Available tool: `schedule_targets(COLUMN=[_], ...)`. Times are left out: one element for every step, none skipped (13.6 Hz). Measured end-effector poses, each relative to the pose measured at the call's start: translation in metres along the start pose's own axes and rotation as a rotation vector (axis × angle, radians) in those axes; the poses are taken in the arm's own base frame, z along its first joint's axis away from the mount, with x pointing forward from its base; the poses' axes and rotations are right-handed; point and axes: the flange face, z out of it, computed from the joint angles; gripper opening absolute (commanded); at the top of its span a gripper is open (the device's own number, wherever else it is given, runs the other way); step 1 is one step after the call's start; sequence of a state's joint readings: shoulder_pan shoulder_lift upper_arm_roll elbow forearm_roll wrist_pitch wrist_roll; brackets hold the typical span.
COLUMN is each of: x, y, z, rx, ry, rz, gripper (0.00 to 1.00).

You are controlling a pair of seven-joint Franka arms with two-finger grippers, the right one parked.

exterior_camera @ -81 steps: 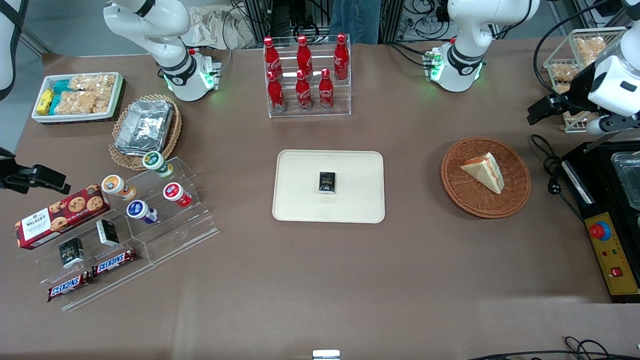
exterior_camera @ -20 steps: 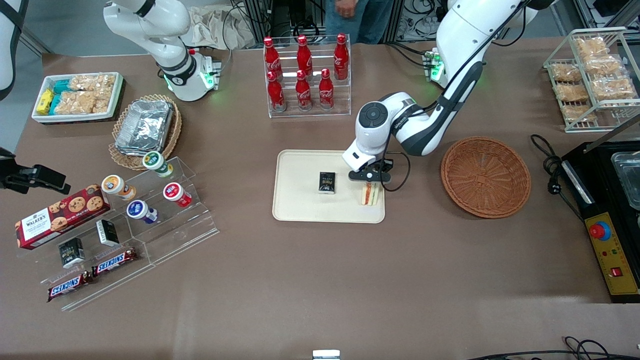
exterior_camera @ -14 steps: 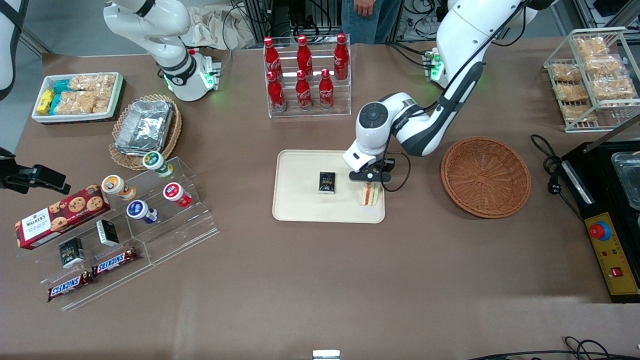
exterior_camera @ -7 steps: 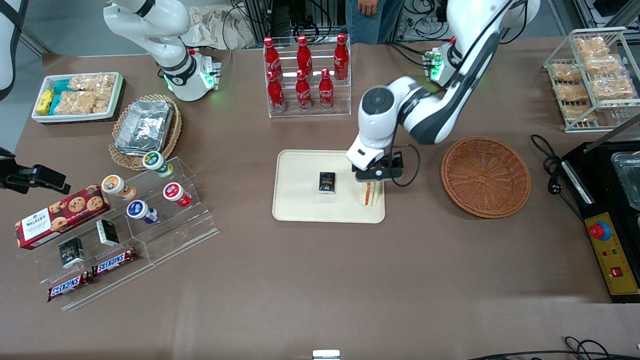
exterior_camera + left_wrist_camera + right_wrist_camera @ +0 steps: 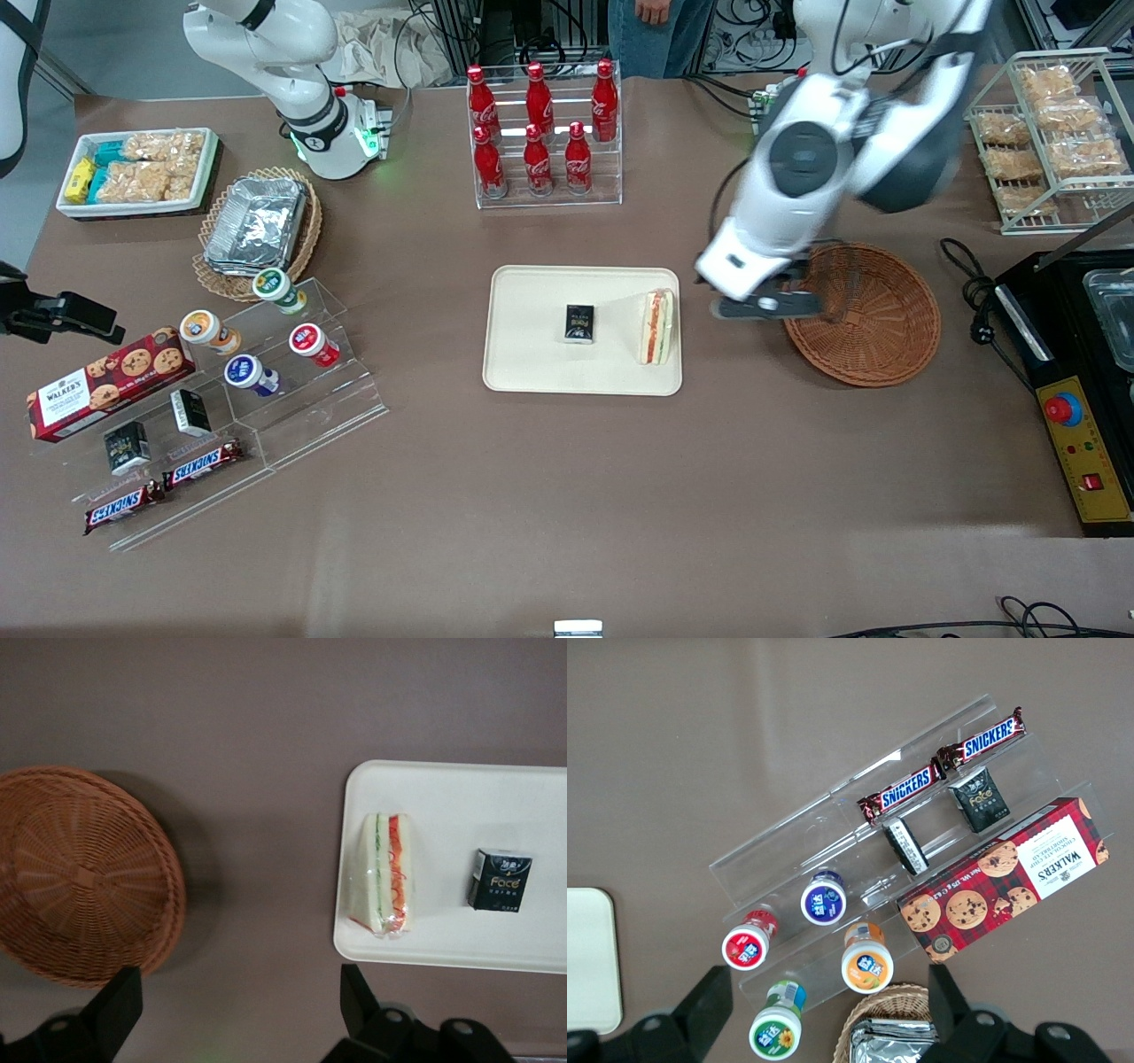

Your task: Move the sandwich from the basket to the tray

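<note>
Since half a second ago the hand (image 5: 769, 306) has been lifted off the sandwich (image 5: 657, 327) and carried toward the working arm's end of the counter (image 5: 567, 478); it is now seen right of centre in the front view, above the gap between tray (image 5: 532, 354) and basket (image 5: 877, 328). Its fingers (image 5: 118, 1005) are spread wide and nothing is held — the release looks complete. The sandwich is left standing on its crust edge, filling upward, just inside the tray's rim nearest the basket, apart from the small black box (image 5: 580, 322). The basket is empty.
</note>
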State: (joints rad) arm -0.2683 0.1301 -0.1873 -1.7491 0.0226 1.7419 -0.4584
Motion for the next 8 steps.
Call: schedule_targets(x=[0.009,0.016,0.019,0.019,0.017,0.015,0.012,0.009], y=[-0.027,-0.056,-0.084,-0.108,-0.13,-0.154,-0.172,-0.18], z=[-0.02,-0.038,-0.053,-0.066,-0.077,-0.086,-0.094,-0.099], rx=[-0.019,-0.034,-0.045,-0.054,-0.062,-0.07,-0.079,-0.082], ry=[-0.008,-0.003,0.013,0.032,0.05,0.064,0.071,0.074], rz=[-0.003,-0.012,-0.032,-0.054,-0.077,-0.09,-0.088,-0.09], gripper=[1.0,1.0,1.0,1.0,1.0,1.0,1.0,1.0])
